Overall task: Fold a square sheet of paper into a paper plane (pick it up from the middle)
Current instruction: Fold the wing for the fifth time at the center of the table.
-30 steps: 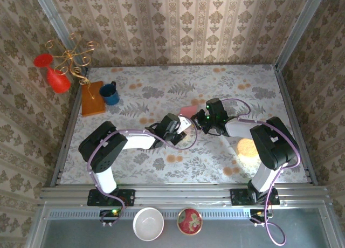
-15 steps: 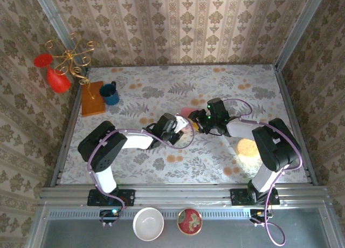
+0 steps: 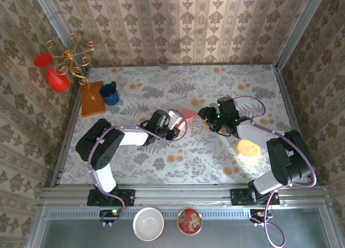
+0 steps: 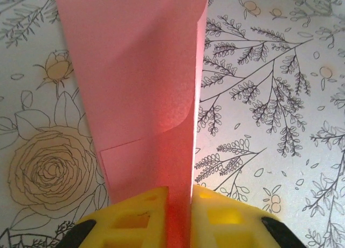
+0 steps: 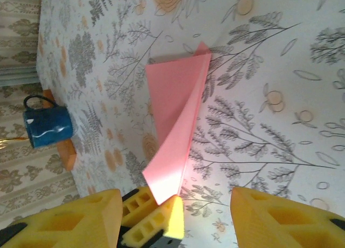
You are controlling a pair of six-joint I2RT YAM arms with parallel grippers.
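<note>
A: Biggest first. Table?
B: Floral-print table (image 3: 215, 167), both arms reaching in toward its middle.
A: Left gripper?
B: Left gripper (image 4: 180, 205) has its jaws closed, pinching the narrow end of the pink paper (image 4: 135, 70) between its yellow fingers.
A: Right?
B: Right gripper (image 3: 206, 115) has its jaws spread wide with nothing in them. It faces the paper from the right, near it but not touching.
A: Board?
B: Orange-brown board (image 3: 92, 98) at the far left edge, well apart from both grippers.
A: Paper, where exactly?
B: Mid-table, between the two grippers. It's folded long and pointed, one flap lifted off the other, point aimed toward the left gripper. Can't tell if the far end touches the cloth.
A: Mug?
B: Blue mug (image 3: 110, 94) right of the board. Touching or just beside it, can't tell.
</note>
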